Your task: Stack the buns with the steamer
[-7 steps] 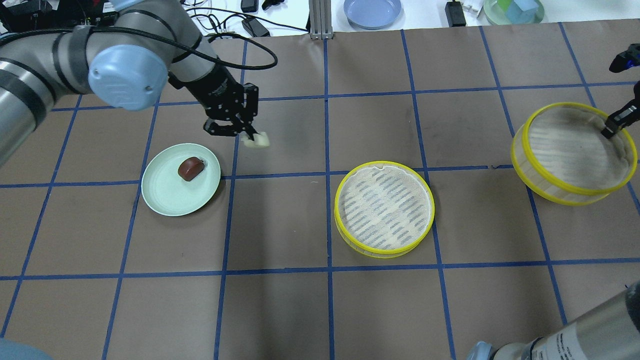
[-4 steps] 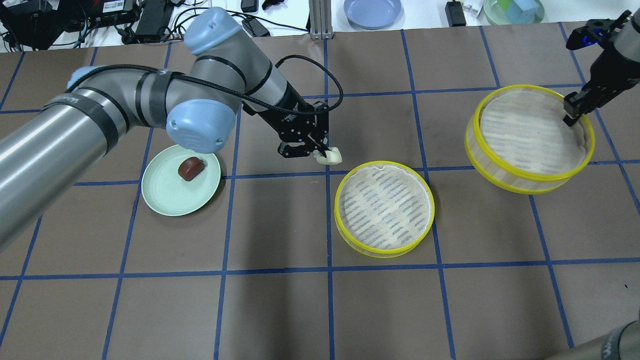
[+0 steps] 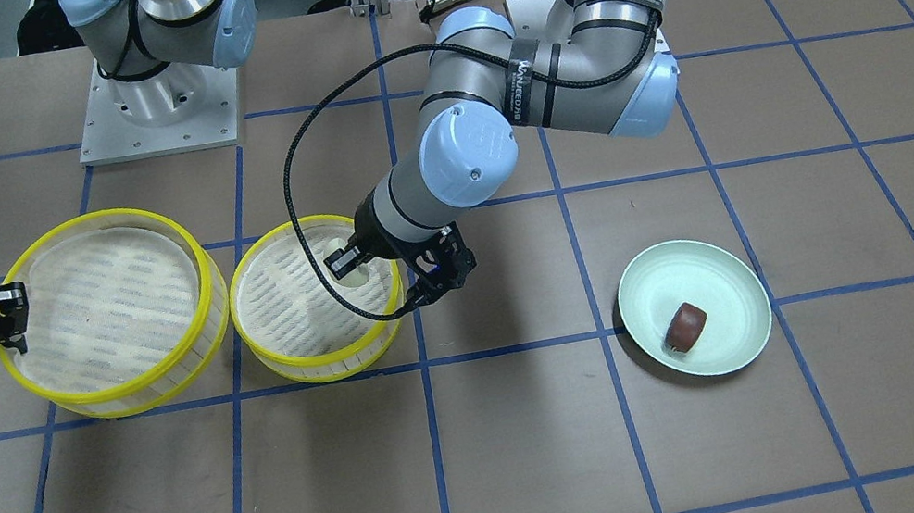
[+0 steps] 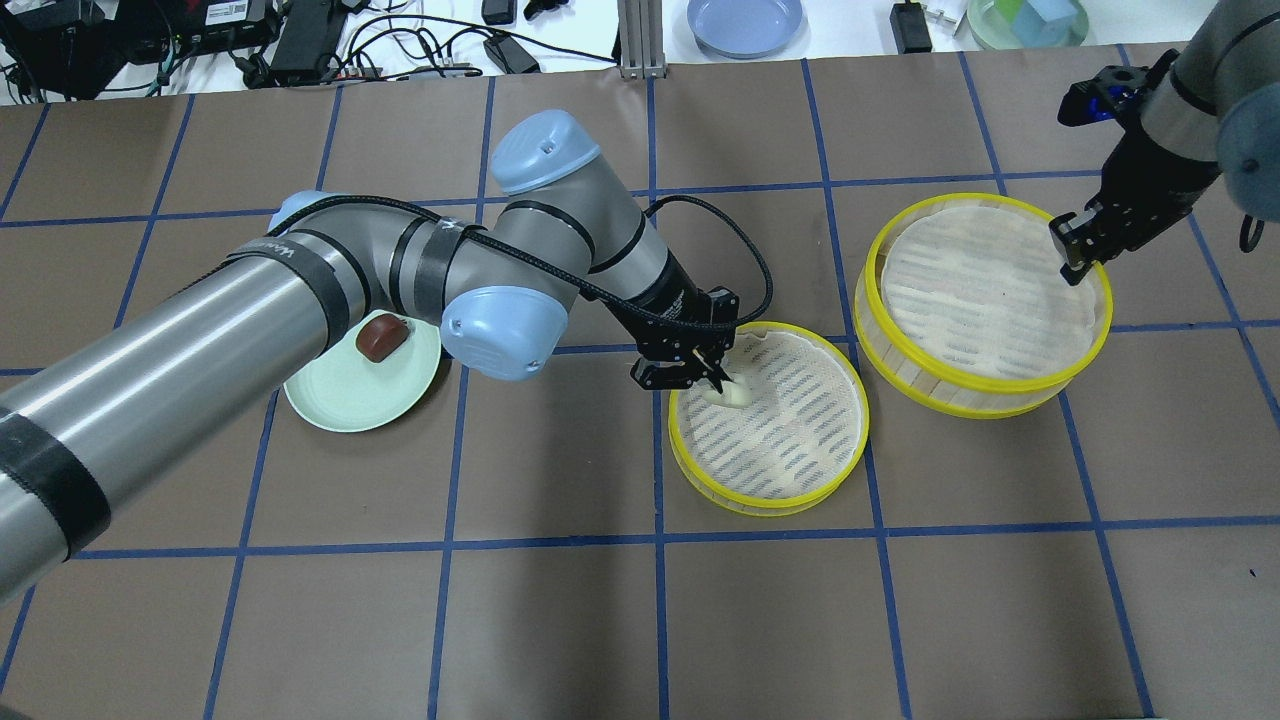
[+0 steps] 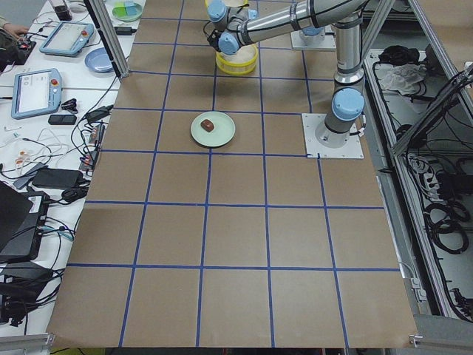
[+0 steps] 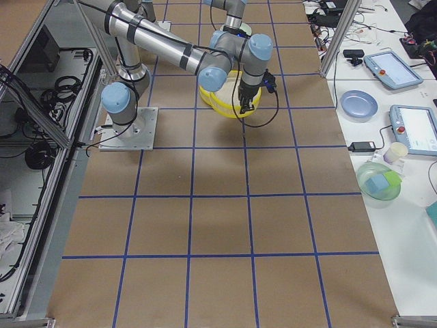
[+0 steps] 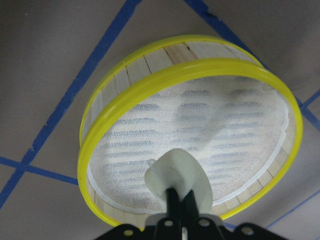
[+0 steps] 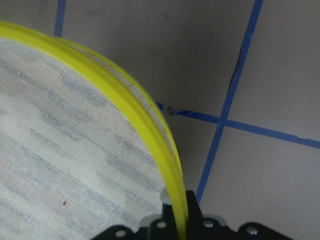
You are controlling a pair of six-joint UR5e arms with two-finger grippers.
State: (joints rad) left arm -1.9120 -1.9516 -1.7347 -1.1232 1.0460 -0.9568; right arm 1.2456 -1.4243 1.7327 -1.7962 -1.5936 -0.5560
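Both look soft and light, so we pinch gently: left jaws clamp the cream bun [image 4: 736,395] over the middle tray [image 4: 780,505]; the brown bun [image 4: 380,338] sits on the plate [image 4: 340,400], far left. Our right jaws grip the stiff right tray [image 4: 960,395] at its rim.

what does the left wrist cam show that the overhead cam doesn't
Left wrist only: close up, the fingertips pinching one end of the cream bun. Overhead only: the brown bun on the green plate, and the right gripper clamping the second tray at its rim. Both: the left gripper holding the cream bun over the first tray.
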